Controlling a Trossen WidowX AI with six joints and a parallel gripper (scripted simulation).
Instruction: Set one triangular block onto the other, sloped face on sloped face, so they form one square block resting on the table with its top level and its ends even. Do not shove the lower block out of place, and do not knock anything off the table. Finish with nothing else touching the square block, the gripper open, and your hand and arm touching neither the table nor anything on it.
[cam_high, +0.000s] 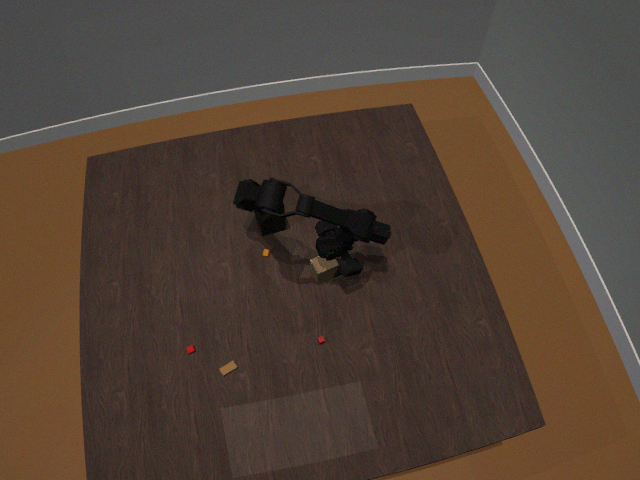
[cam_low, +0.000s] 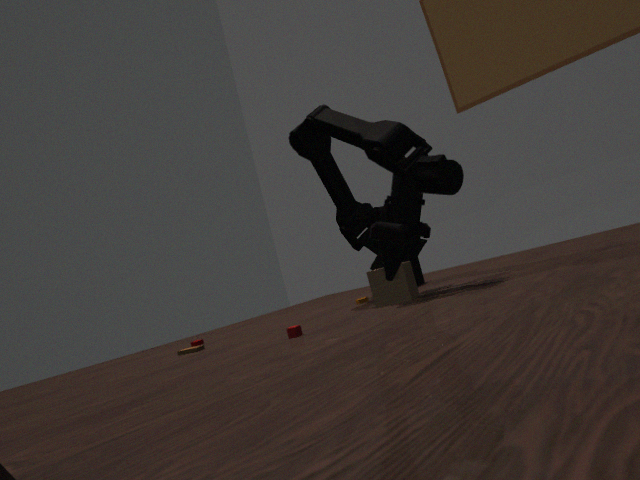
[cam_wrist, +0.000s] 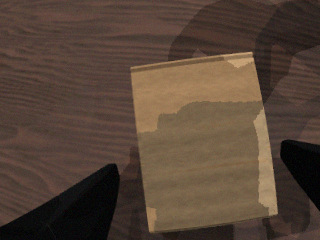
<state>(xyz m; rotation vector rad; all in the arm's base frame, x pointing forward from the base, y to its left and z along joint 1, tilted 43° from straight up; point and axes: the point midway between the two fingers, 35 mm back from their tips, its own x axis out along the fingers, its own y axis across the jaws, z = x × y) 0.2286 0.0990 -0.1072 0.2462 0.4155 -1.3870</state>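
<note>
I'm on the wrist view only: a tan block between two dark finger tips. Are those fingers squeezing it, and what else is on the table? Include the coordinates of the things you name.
Observer: Beyond your view, the top view shows two red cubes (cam_high: 190, 349) (cam_high: 321, 339) (cam_low: 196, 342) (cam_low: 294, 331) on the table (cam_high: 155, 289) (cam_low: 330, 403) (cam_wrist: 60, 100). The gripper (cam_wrist: 200, 160) is open.

Operator: Anything near the arm's foot?

Observer: Yes, a small orange piece (cam_high: 266, 252) (cam_low: 361, 300) lies close to it in the top view.

Operator: And does the block stand tall or lie thin?

Observer: The exterior view shows the tan block (cam_high: 324, 264) (cam_low: 393, 291) (cam_wrist: 200, 140) has tall sides, standing well above the flat tan piece (cam_high: 228, 367) (cam_low: 191, 349).
</note>
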